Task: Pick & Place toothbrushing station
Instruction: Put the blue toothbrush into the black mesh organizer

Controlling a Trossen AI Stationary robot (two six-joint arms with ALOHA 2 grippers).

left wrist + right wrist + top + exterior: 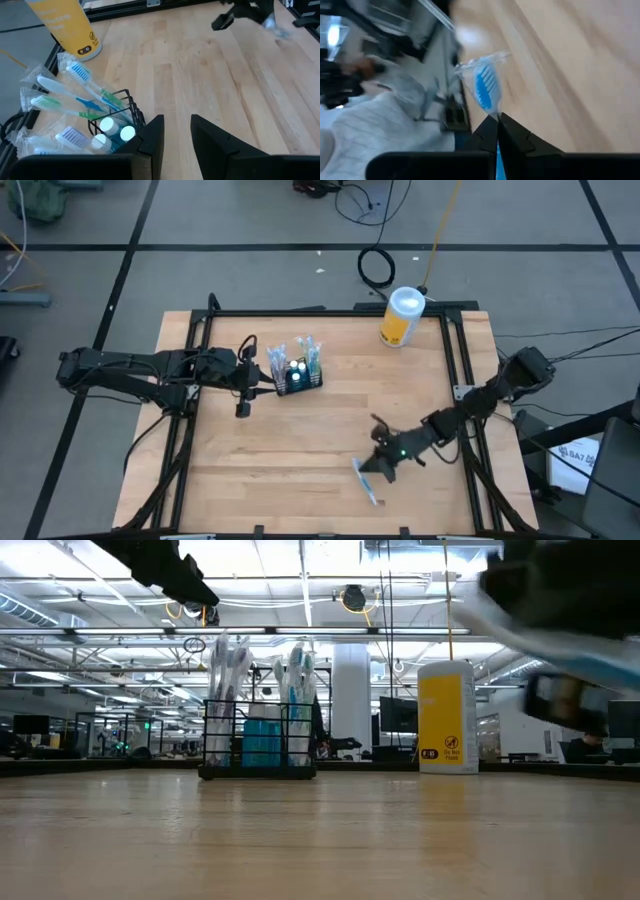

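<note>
Near the table's front, the right gripper (pixel 377 470) is clamped on a wrapped toothbrush (pixel 486 90); the wire caddy (pixel 299 379) sits well away beside the left gripper (pixel 262 385), jaws slightly parted, empty.

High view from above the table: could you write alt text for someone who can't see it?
The right gripper is shut on a wrapped toothbrush near the wooden table's front edge. The left gripper sits beside a black wire caddy of toothbrushes and small teal bottles, and a yellow canister stands at the back.
</note>
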